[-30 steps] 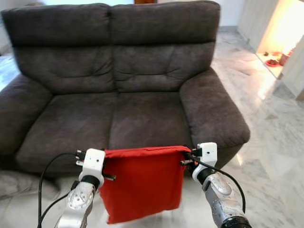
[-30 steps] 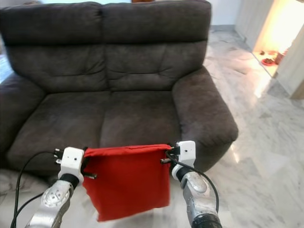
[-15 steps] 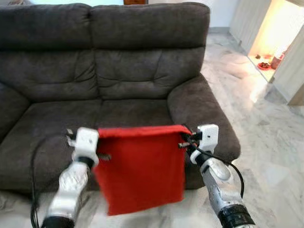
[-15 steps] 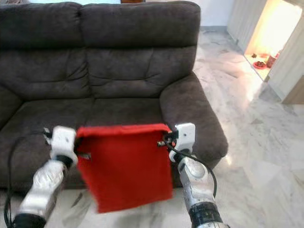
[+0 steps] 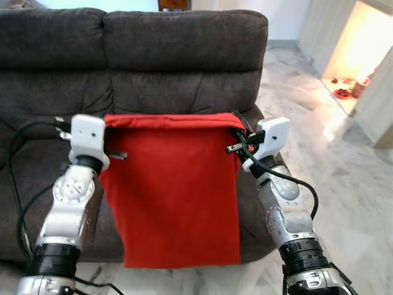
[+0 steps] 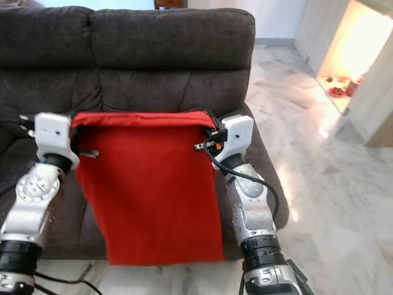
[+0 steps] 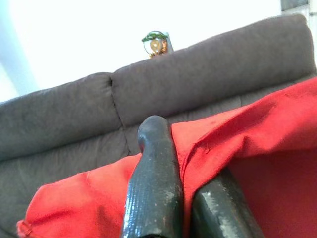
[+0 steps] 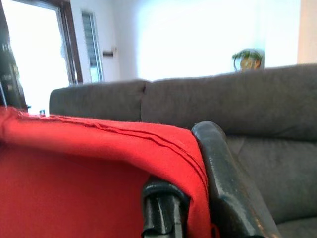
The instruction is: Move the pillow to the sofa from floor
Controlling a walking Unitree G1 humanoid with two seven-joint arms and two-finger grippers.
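While the red pillow [image 5: 175, 190] is hung flat between the two arms in front of the dark grey sofa [image 5: 184, 67], its top edge is pinched at one corner by the left gripper [image 5: 105, 132] and at the other by the right gripper [image 5: 236, 132]; both are closed on the fabric, as is seen in the wrist views, where the cloth is clamped between the black fingers [image 7: 153, 193] of the left and folded over those [image 8: 218, 163] of the right. The pillow is carried clear of the marble floor [image 5: 344, 178], its lower edge hanging in front of the sofa's seat front, so the step in hand is judged to be the carry over the seat. For this to be done well, the top edge should be kept level and taut, so that neither corner is pulled out of its pinch. The lower edge should be raised above the seat cushion before the arms are reached forward, or it may be caught on the seat front and folded under. Release is best made only once the pillow is resting well back on the cushion, and by both grippers together, so that it is not dragged off by one side.
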